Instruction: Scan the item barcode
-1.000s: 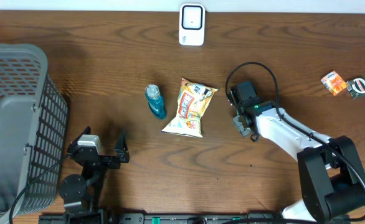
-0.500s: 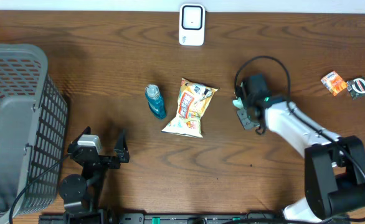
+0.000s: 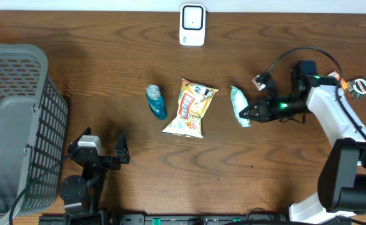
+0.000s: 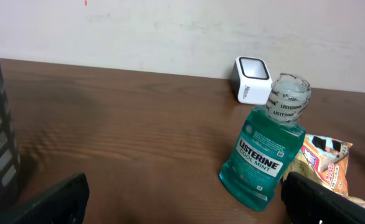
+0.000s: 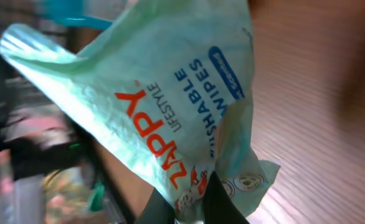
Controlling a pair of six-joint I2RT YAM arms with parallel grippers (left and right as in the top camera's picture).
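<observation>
right gripper (image 3: 248,112) pinches pale-green soft plastic wipes packet (image 3: 238,105) by its edge; white boxy scanner (image 3: 192,25) sits well apart, forward-left.

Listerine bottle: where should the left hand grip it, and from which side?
Probably the teal body of the Listerine bottle, below the narrow neck, from the left hand's side: its label faces there, and the chip bag crowds the far side.

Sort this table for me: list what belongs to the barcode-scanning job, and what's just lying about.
In the job:
- wipes pack, pinched in the right gripper
- white scanner at the far edge

Lying about:
- mouthwash bottle
- snack bag
- grey basket
- small dark packet at the right edge
</observation>
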